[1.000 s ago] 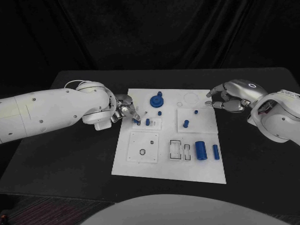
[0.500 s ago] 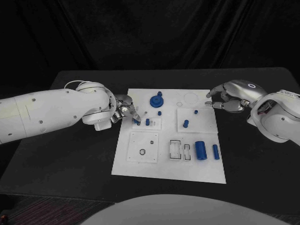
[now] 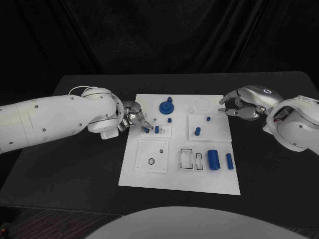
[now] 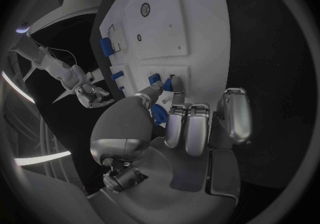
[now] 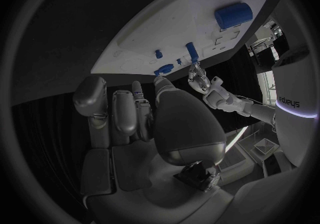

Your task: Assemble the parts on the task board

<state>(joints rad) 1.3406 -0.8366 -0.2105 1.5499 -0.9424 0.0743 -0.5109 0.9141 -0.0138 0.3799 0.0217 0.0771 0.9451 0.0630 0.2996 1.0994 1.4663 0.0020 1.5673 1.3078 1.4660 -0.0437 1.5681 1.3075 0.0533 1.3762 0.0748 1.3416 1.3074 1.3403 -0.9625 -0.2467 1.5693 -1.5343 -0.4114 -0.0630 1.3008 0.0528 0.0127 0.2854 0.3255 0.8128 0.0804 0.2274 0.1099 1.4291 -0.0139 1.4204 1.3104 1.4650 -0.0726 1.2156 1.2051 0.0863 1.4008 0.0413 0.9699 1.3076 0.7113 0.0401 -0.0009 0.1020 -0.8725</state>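
Observation:
The white task board [image 3: 203,181] lies mid-table. My left hand [image 3: 134,118] is at its left edge. Its thumb and a finger are open around a small blue peg [image 3: 146,129] that stands upright in a small oblong plate, beside a second peg [image 3: 156,129]. In the left wrist view the first peg [image 4: 168,83] sits between the fingertips [image 4: 177,96]. My right hand [image 3: 242,105] hovers at the board's far right corner, fingers curled in with nothing in them. A blue gear piece [image 3: 166,106] stands near the far edge.
More blue parts stand on the board: pegs [image 3: 198,131] on the right square plate, a thick cylinder [image 3: 213,159] and a thinner one [image 3: 229,161] near the front right. Rectangular slots [image 3: 186,158] lie beside them. Black table [image 3: 66,174] surrounds the board.
My left hand's thumb tip has edged slightly away from the peg. The right hand has held still.

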